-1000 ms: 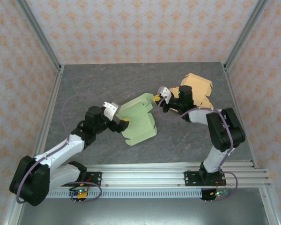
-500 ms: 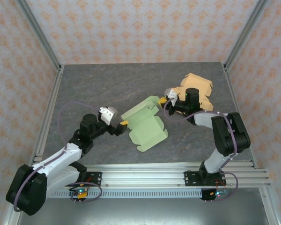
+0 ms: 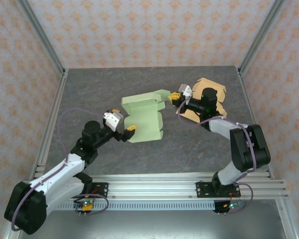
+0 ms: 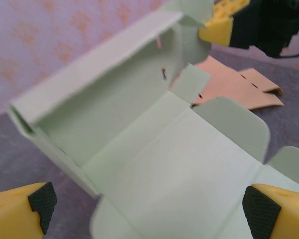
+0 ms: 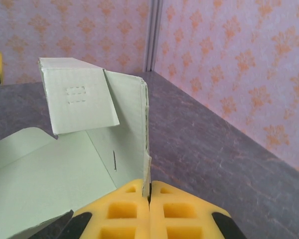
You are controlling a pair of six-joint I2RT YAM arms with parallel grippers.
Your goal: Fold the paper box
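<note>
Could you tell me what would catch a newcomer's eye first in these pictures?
The half-folded green paper box at mid-table stands out, one wall held up by the right gripper, jaws shut on its edge. The left gripper hangs open at its near side; orange cardboard lies beneath the right arm.

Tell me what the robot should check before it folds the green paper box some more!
1. Right gripper shut on the light green paper box's raised wall: ok.
2. Left gripper open: ok.
3. Left gripper touching the box: cannot tell.
4. Box's rounded side flaps folded up: not ok, they lie flat.
5. Orange cut-out paper sheet apart from the green box: ok.
</note>
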